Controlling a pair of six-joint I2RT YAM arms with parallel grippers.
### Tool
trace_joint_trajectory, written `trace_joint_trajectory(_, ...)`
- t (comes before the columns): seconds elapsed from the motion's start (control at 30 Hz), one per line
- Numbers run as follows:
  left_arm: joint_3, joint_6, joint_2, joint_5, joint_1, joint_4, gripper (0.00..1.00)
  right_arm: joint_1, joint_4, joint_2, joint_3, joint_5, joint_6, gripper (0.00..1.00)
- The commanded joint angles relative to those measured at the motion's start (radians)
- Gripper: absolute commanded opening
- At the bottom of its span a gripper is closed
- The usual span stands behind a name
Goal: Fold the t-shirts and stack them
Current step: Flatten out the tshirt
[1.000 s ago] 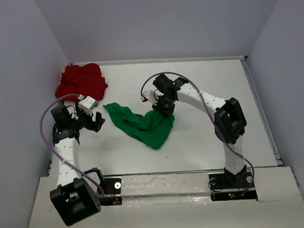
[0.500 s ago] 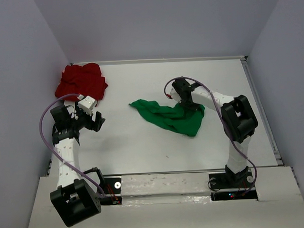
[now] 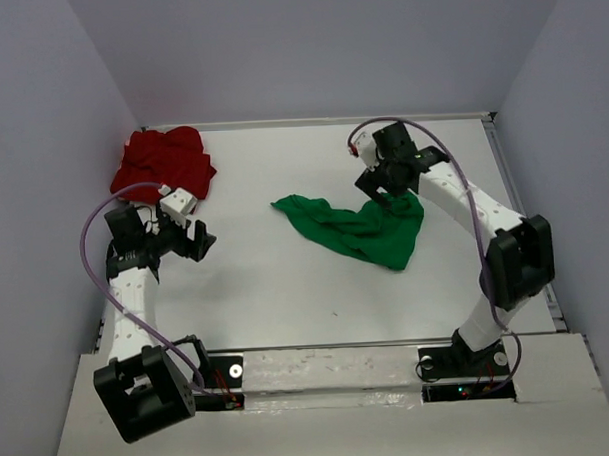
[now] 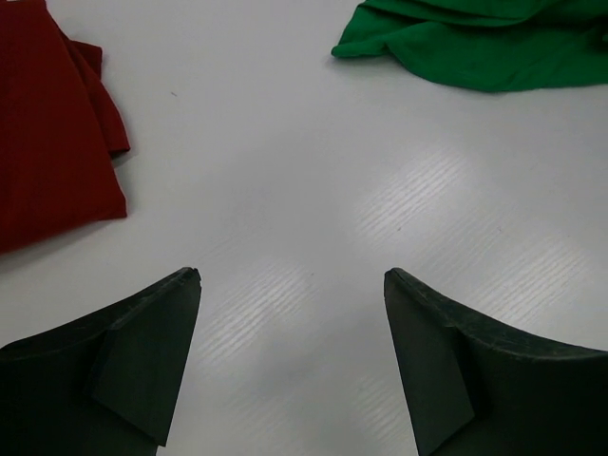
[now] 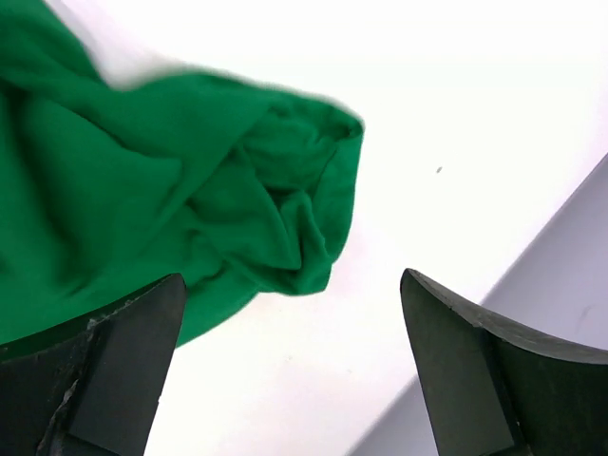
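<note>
Spreading step, likely: the green shirt [image 3: 360, 231] lay crumpled right of centre on the tabletop [image 3: 287, 299], the red shirt [image 3: 162, 165] far left. Your right pincer [image 5: 291, 275] and left pincer [image 4: 292, 274] stood wide, empty. Next, you probably needed corner grips.

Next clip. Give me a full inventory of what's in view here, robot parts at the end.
bright green cloth t-shirt: one, green, crumpled on the table, right of centre.
deep red cloth t-shirt: one, red, bunched at the table's far left corner.
white table: one, white, under everything.
pale grey walls: three, grey, at left, back and right.
left gripper: one, black, over bare table near the red t-shirt, jaws open, empty.
right gripper: one, black, above the green t-shirt's far edge, jaws open, empty.
</note>
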State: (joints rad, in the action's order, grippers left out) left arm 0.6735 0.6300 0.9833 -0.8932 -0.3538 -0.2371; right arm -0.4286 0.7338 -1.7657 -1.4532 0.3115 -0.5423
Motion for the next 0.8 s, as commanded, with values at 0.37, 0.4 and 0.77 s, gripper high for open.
trace_joint_trajectory(0.37,0.545,-0.045,0.662,-0.252,0.208,-0.212,0.81,0.218,-0.083,0.411,0.246,-0.180,0.182,0.99)
trace_joint_trajectory(0.4,0.569,-0.079,0.704,-0.266,0.214,-0.205,0.81,0.218,-0.085,0.429,0.266,-0.183,0.189,0.99)
trace_joint_trajectory(0.77,0.730,-0.432,1.038,-0.277,0.348,-0.111,0.75,0.349,-0.074,0.497,0.327,-0.265,0.216,0.99)
